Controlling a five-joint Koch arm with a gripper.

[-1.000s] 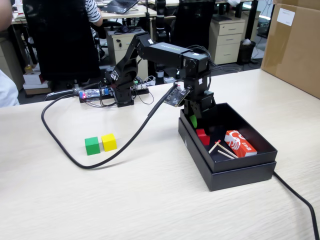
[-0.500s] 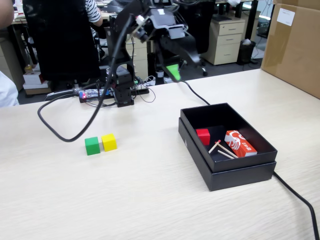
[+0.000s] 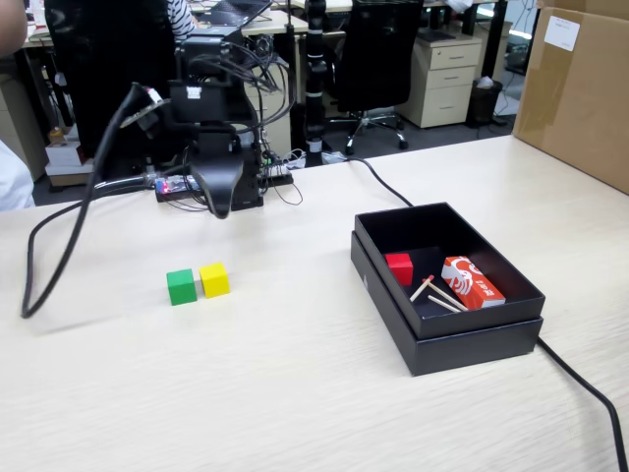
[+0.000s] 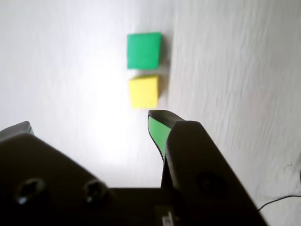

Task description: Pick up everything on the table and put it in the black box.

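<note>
Beige wood-grain table (image 3: pixel 295 393), office chairs (image 3: pixel 378 59) behind

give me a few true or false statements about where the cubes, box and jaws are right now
1. The small red cube lies inside the shallow matte black cardboard box. True.
2. The small green cube and small yellow cube sit side by side on the light beige wood-grain tabletop. True.
3. The gripper holds the yellow cube. False: its jaws stand open and empty above the table.
4. The red-and-white matchbox lies on the tabletop beside the green cube. False: it is in the black box.
</note>
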